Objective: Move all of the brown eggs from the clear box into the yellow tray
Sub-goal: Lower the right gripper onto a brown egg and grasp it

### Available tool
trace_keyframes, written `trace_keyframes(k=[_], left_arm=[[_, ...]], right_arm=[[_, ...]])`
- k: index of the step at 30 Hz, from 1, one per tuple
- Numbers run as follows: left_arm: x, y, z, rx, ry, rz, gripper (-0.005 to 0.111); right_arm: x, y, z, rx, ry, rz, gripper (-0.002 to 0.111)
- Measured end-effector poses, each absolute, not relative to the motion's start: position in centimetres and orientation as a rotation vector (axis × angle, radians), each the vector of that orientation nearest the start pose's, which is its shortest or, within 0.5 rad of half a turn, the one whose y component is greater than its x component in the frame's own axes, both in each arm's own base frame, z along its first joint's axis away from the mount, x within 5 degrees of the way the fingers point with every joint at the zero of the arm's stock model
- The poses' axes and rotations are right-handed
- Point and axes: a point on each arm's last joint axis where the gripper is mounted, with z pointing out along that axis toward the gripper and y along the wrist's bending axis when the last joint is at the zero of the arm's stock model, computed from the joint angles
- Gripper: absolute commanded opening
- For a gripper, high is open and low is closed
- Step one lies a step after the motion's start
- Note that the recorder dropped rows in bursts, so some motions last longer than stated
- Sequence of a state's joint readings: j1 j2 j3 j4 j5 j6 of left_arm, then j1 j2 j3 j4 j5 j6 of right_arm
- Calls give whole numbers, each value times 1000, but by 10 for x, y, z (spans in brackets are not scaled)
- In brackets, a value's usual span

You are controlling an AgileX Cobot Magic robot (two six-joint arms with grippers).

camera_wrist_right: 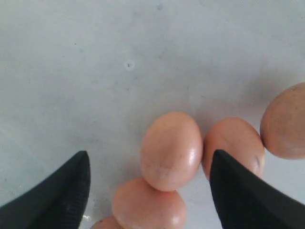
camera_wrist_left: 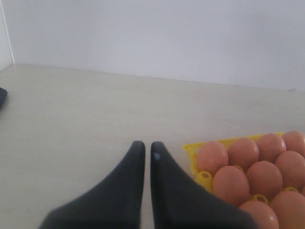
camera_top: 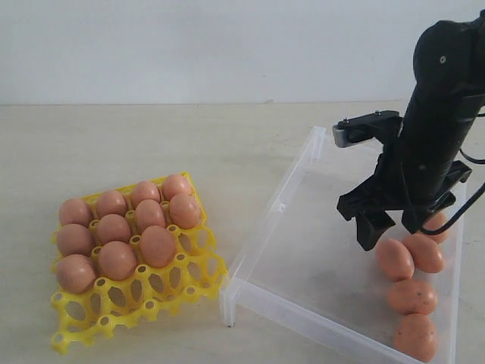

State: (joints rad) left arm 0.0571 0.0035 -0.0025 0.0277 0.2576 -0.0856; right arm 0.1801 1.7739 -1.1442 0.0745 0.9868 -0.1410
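— Brown eggs (camera_top: 411, 296), exterior view: where do they lie?
— Five sit inside the clear box (camera_top: 280, 205), in a line along its right wall. Eleven more fill cups of the yellow tray (camera_top: 136, 303), which stands on the table (camera_top: 151, 136) left of the clear box, apart from it.
— And the right end effector (camera_top: 390, 231)?
— Over the far end of that line in the box, fingers spread wide, holding nothing. The nearest egg is just below its tips.
— Left wrist view?
— The left end effector (camera_wrist_left: 147, 145) has its fingers almost together, only a thin slit between them, nothing gripped. It hangs over bare table (camera_wrist_left: 71, 105); a corner of the yellow tray (camera_wrist_left: 190, 148) with its brown eggs (camera_wrist_left: 231, 183) is just beside it.
— Right wrist view?
— The right end effector (camera_wrist_right: 150, 155) gapes wide above the clear box (camera_wrist_right: 95, 71) floor. One of the brown eggs (camera_wrist_right: 171, 150) lies between its fingers, untouched by either. A neighbour egg touches it and sits partly behind one finger.
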Motion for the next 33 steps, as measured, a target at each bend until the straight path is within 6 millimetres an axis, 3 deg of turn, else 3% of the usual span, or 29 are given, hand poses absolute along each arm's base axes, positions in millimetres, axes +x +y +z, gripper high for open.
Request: trace_keyframes(k=[13,16,22,30,33], left_arm=[[55,4,191,-106,1739,5,4],[55,4,191,-106,1739,5,4],[55,4,191,-106,1739,5,4],[55,4,191,-106,1739,5,4],[55,4,191,-106,1739,5,4]], right_arm=[[330,63,145,-362,3163,49,59],[330,63,132,-355,3212,45,45],[328,62,128,-345,3248,31,-1],[329,62,129,-344,3234,32,0],[334,66,138,-301,3146,78,0]])
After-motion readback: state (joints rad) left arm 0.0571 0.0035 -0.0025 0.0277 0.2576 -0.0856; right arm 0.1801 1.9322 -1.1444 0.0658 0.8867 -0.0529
